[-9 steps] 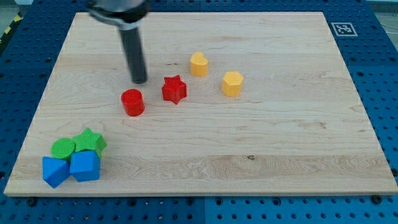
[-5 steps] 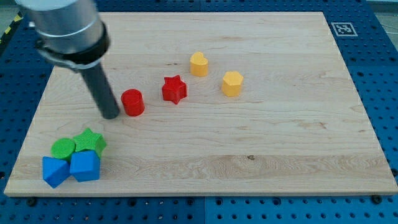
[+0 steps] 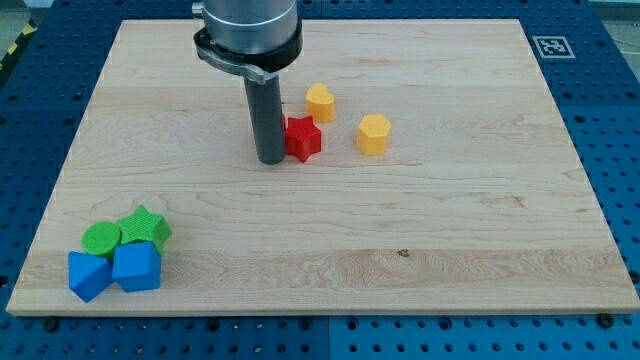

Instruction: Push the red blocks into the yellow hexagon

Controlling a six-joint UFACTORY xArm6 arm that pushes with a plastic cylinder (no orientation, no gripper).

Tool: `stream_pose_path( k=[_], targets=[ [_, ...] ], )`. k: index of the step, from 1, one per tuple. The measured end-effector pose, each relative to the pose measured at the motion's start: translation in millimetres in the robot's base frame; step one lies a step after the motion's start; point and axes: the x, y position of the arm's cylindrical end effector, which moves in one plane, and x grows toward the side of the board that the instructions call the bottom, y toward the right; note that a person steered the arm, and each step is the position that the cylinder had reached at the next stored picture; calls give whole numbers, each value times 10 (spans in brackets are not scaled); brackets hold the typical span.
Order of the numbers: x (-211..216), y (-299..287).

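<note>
My tip (image 3: 271,159) rests on the board, touching the left side of a red star block (image 3: 304,139). The yellow hexagon block (image 3: 373,133) stands a short way to the right of the star, with a gap between them. The red cylinder block does not show; the rod may be hiding it. The rod comes down from the view's top and covers the board behind it.
A yellow heart-shaped block (image 3: 320,102) stands just above and right of the red star. At the bottom left sit a green cylinder (image 3: 100,238), a green star (image 3: 146,226) and two blue blocks (image 3: 136,267), (image 3: 88,275). The wooden board (image 3: 450,240) lies on a blue pegboard.
My tip swept from left of the red cylinder to the right, up to the red star. The star shifted right toward the yellow hexagon. The red cylinder went out of sight.
</note>
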Motion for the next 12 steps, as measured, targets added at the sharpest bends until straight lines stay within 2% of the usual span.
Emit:
stream_pose_path(
  k=[1, 2, 3, 4, 8, 12],
  targets=[
    [-82, -473],
    [-424, -800],
    [-769, -732],
    [-791, -544],
    [-276, -205],
    [-239, 485]
  ],
)
